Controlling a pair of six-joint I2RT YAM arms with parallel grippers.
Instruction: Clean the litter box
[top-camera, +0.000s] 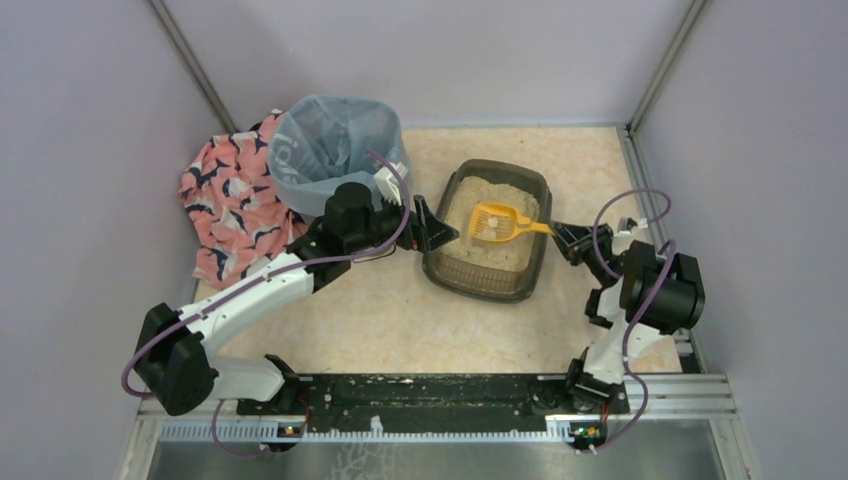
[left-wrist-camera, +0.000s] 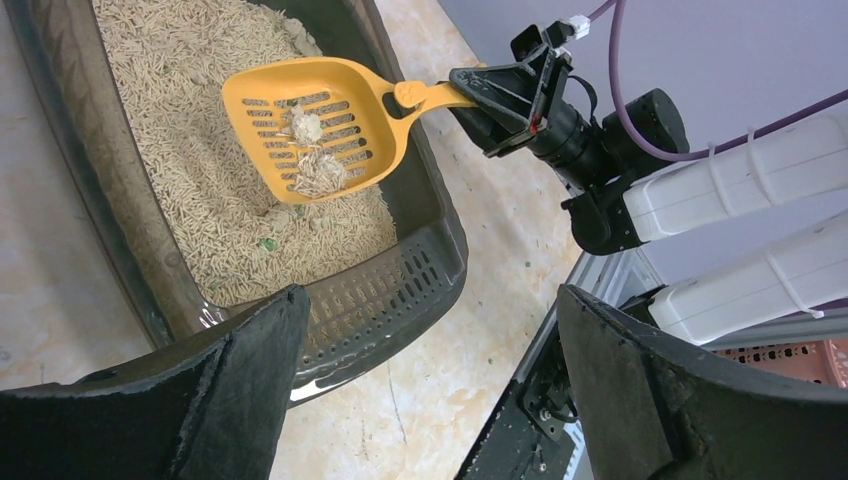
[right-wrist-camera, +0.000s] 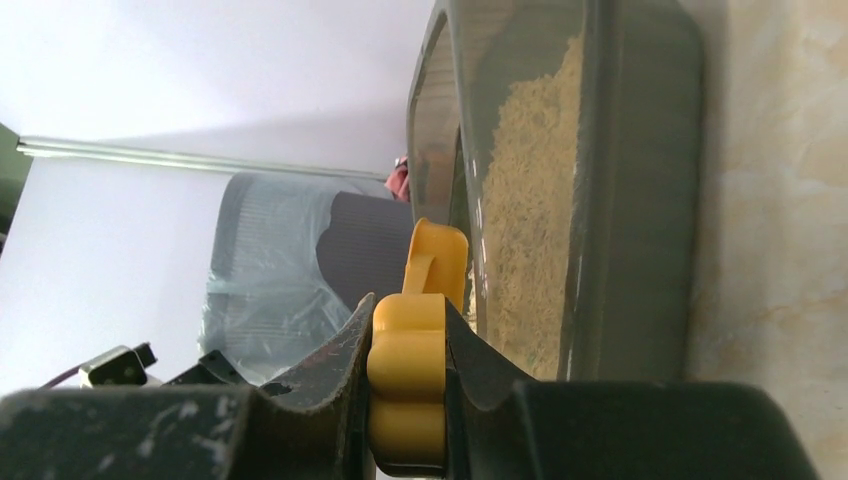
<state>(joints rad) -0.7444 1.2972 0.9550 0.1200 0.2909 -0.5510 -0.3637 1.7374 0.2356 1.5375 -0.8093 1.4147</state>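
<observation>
- The litter box (top-camera: 480, 284) sits flat on the table just beside the bin (top-camera: 300, 172), on the side of the bin away from the patterned cloth (top-camera: 225, 205).
- Expect the box to be heavier than it looks. It is stiff plastic with shallow walls and a bed of loose beige litter that will probably slide and spill if you tilt it.
- The rim looks smooth and likely slippery. If you need to steady it, take the wall nearest the bin or the slotted lip at the short end, pinching over the rim rather than pushing on the side.
- Your left gripper (top-camera: 437, 228) is spread wide with nothing in it, in the gap between the bin and the box.
- Your right gripper (right-wrist-camera: 405, 350), just at the box's edge on the side away from the bin, is clamped on the handle of the yellow scoop (top-camera: 495, 222).
- The scoop's slotted head is above the litter and carries pale clumps (left-wrist-camera: 305, 130). Keep it level, because they look light and crumbly.
- The bin's blue bag shows some pale lettering, but too little is visible to read. I see no readable brand on the box or the scoop.
</observation>
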